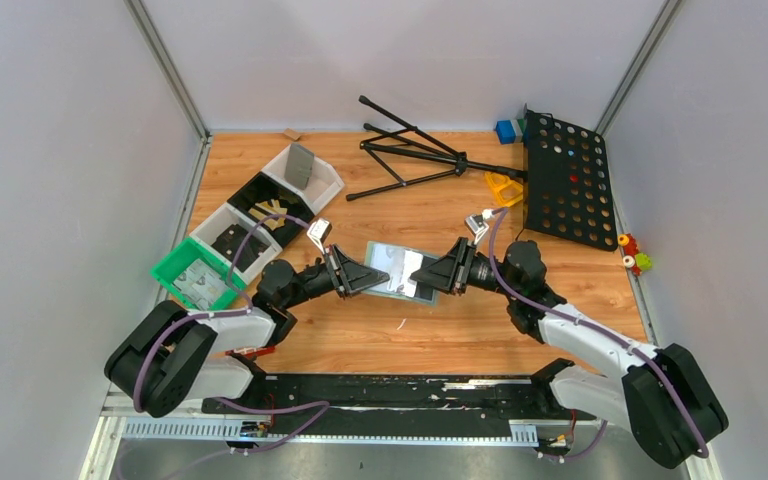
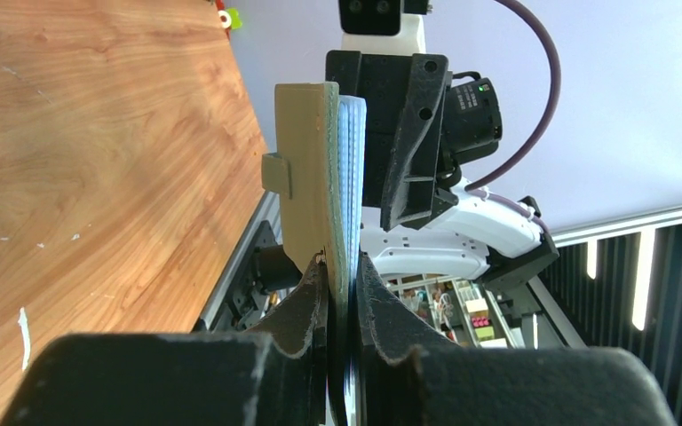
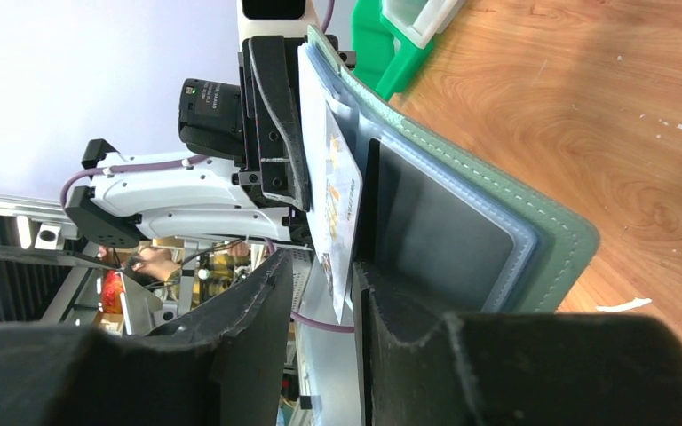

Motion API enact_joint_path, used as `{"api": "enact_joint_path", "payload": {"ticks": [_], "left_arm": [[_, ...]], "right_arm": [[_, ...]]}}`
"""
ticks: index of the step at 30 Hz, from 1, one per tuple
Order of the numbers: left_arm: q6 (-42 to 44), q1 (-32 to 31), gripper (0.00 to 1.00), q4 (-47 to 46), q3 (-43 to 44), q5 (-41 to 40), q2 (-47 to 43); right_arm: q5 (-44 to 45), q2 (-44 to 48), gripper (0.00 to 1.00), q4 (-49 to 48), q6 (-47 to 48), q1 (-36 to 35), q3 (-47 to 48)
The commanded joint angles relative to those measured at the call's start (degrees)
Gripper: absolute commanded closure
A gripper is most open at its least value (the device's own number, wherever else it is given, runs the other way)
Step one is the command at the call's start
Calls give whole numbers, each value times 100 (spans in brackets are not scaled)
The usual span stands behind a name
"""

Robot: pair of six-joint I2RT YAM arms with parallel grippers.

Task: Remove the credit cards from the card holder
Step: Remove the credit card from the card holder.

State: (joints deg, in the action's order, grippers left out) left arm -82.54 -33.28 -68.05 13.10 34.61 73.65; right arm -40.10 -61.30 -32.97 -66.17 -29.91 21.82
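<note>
Wooden tabletop [image 1: 380,340] beneath two meeting arms: the left gripper [image 2: 341,271] pinches the card holder [image 1: 396,262] by its edge, bracing it; the right gripper [image 3: 324,266], jaws slightly spread, straddles a protruding credit card [image 3: 333,195].

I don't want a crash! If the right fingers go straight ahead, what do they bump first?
Probably the card holder: one credit card sits between the open right fingers, with the left fingers beyond.

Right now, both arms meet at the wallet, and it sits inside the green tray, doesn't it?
Not quite. The card holder is where they meet, but it is over the bare table near its middle, apart from the green tray at the left. The top external view shows this.
</note>
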Motion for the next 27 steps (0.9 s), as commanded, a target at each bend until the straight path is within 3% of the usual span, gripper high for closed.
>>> {"api": "enact_joint_path", "payload": {"ticks": [1,8,10,12,13,18,24,27], "left_arm": [[-121,-55,100,-558,263,92,-225],[-191,-139,100,-518,372,133,-243],[-161,-144,100,-420,393,116,-278],[19,-144,100,-69,423,85,-377],[160,-136,100,313,465,67,-485],[928,282,100,2250,574,-130,-1176],[2792,419,100,5794,1298,-973,-2012],[3206,419,100,6217,1264,-1176,-1977]], "right_arm": [[-68,-104,69,-559,-322,4,-73],[-160,-351,72,-947,-485,-1,-94],[-205,-403,79,-1035,-516,-1,-77],[-231,-417,96,-981,-479,-2,-37],[-241,-406,100,-859,-438,4,4],[132,-48,100,953,408,109,183],[549,456,100,2153,1142,385,198],[727,546,100,2688,1597,394,469]]}}
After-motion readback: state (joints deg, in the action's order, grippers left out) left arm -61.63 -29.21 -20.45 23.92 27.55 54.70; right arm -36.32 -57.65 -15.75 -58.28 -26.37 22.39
